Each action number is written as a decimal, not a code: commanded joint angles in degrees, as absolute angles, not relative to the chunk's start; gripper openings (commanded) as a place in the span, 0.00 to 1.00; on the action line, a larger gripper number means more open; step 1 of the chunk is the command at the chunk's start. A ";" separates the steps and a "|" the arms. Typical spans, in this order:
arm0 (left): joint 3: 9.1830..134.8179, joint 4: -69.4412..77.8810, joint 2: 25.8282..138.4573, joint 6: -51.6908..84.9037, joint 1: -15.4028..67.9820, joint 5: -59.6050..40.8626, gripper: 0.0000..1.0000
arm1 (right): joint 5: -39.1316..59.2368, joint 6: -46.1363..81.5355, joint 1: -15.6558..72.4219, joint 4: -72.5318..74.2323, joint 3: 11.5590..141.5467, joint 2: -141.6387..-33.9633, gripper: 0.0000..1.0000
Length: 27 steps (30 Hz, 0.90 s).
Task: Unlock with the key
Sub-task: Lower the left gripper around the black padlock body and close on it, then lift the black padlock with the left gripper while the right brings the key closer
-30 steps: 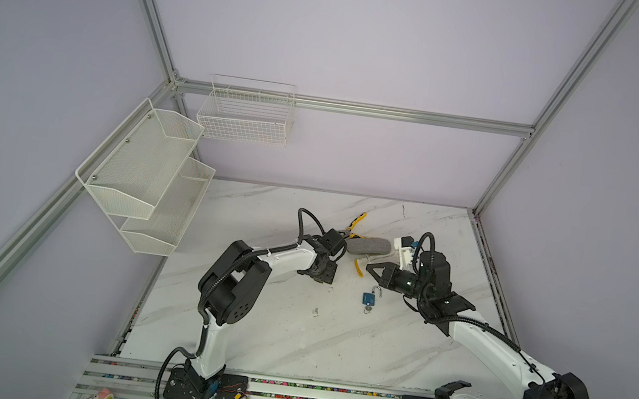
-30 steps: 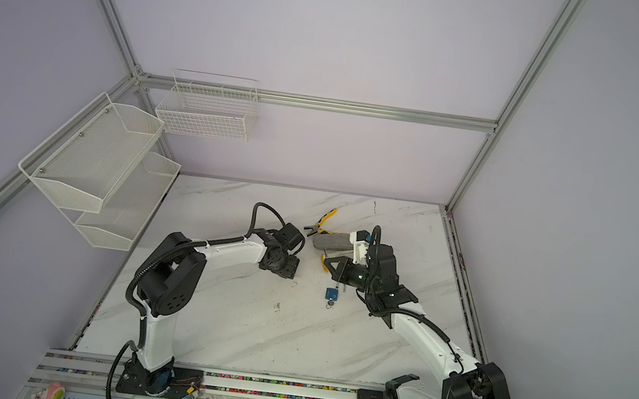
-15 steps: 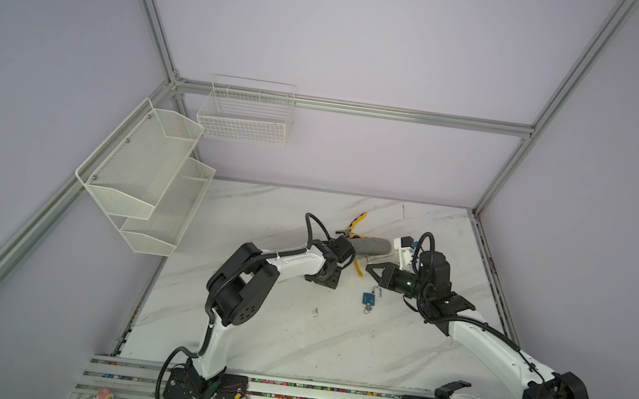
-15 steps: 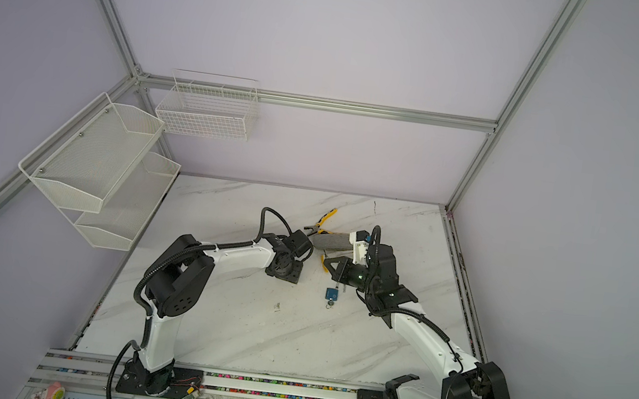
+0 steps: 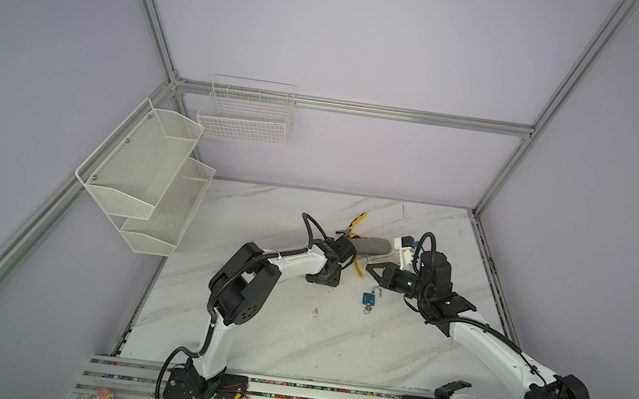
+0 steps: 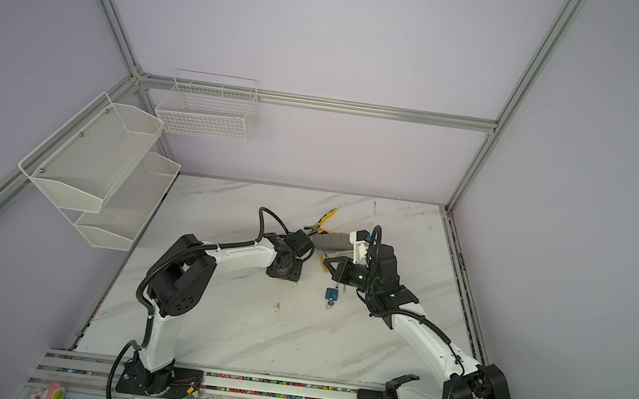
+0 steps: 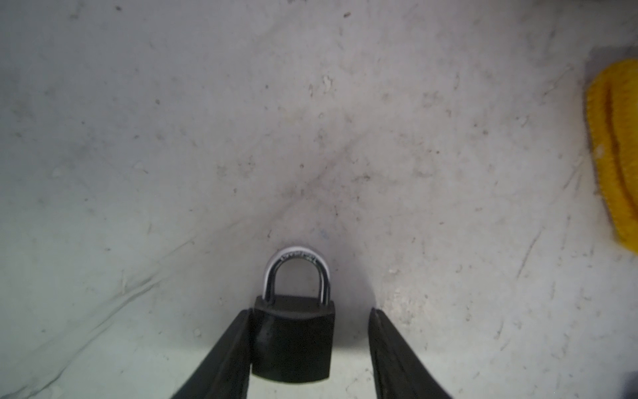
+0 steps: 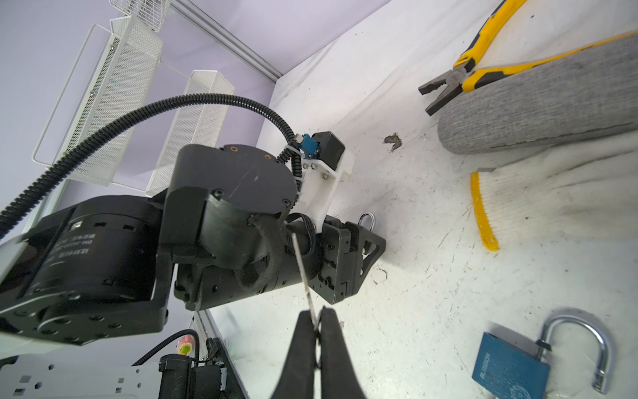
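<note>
Found left gripper (image 7: 310,312) low over table (image 5: 292,331), jaws about half parted, astride black lock (image 7: 293,342). Noted one finger (image 7: 228,352) touching the lock's side and the other finger (image 7: 393,352) apart from it, with a clear gap. No grip confirmed. Saw black lock's shackle closed. Could not tell whether this lock lies flat or stands.

Found right gripper (image 8: 317,316) fully closed, pinching key (image 8: 303,273) by one end. Saw the thin blade edge-on, projecting from the fingertips toward the left arm. Placed this gripper near the left gripper in both top views.

Located blue lock (image 5: 369,298) lying flat on table, between the two arms and nearer the front edge than either gripper, with shackle swung open and a small ring (image 5: 367,309) at its base. Touched by neither gripper.

Recorded yellow-handled pliers (image 8: 462,74) lying on table against far side of grey pouch (image 8: 552,103) behind the grippers, and white glove (image 8: 552,193) with yellow cuff beside the pouch.
</note>
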<state>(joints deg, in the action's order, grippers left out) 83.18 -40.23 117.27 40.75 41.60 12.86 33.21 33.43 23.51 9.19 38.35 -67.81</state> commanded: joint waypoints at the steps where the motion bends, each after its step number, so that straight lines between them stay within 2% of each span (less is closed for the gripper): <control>1: 86.48 -41.71 119.55 42.10 41.89 11.80 0.52 | 33.91 32.26 23.29 9.49 37.72 -66.60 0.00; 10: 85.19 -41.86 119.38 41.92 41.84 11.51 0.46 | 33.80 32.25 23.29 9.89 37.14 -66.18 0.00; 14: 84.82 -41.90 119.17 41.86 41.85 11.77 0.39 | 34.05 32.43 23.27 9.84 37.33 -66.04 0.00; 20: 84.90 -41.75 118.79 41.05 41.79 11.32 0.34 | 34.29 32.44 23.24 9.85 37.19 -65.67 0.00; 27: 84.16 -41.16 117.10 40.87 41.91 11.42 0.20 | 35.24 32.06 23.28 9.66 37.26 -65.35 0.00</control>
<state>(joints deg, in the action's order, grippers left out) 84.01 -40.99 117.71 40.97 41.65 13.26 34.02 32.84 23.51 9.26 37.98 -66.46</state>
